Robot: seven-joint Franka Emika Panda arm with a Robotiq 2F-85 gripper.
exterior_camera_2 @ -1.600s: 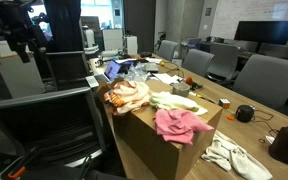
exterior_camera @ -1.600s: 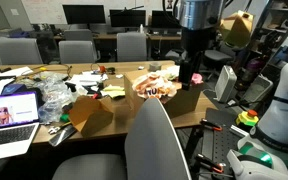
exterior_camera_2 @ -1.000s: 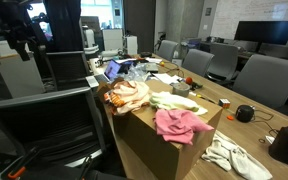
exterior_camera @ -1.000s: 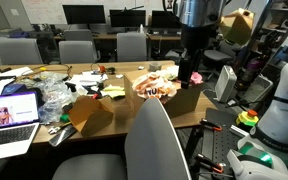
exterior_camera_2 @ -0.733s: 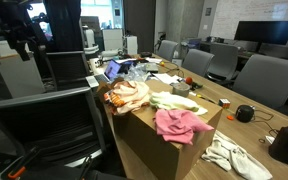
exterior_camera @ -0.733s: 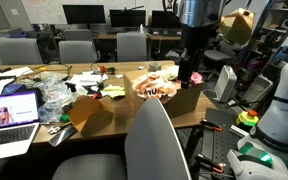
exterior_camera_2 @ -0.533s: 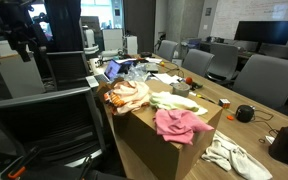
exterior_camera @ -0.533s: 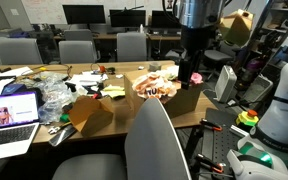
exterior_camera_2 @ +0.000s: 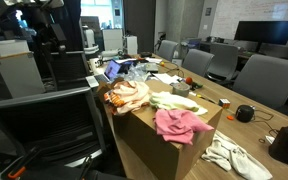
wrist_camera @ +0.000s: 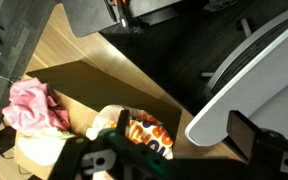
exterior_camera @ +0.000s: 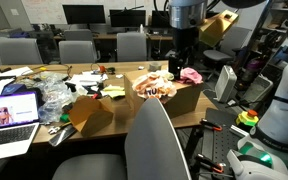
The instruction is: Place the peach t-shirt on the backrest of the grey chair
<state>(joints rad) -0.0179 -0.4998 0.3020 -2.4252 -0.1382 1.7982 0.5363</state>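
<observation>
The peach t-shirt [exterior_camera: 156, 89] with orange print lies bunched on a closed cardboard box [exterior_camera: 187, 99] on the wooden table. It also shows in the other exterior view [exterior_camera_2: 130, 95] and in the wrist view [wrist_camera: 141, 129]. The grey chair [exterior_camera: 154, 140] stands in front of the box, and its pale backrest [wrist_camera: 246, 72] crosses the wrist view. My gripper [exterior_camera: 176, 66] hangs in front of the box, open and empty; its fingers [wrist_camera: 182, 128] are spread wide, with the shirt and the chair edge below. It also shows in an exterior view [exterior_camera_2: 52, 45].
A pink garment [exterior_camera_2: 179, 125] and a pale one [exterior_camera_2: 172, 101] share the box top. A second small box [exterior_camera: 90, 114], a laptop [exterior_camera: 9, 112] and clutter [exterior_camera: 84, 80] are on the table. Other chairs [exterior_camera: 76, 50] stand behind. A white robot body [exterior_camera: 282, 105] stands beside the table.
My arm has shifted sideways in front of the box, uncovering the pink garment in one exterior view. The clothes and chair have not moved.
</observation>
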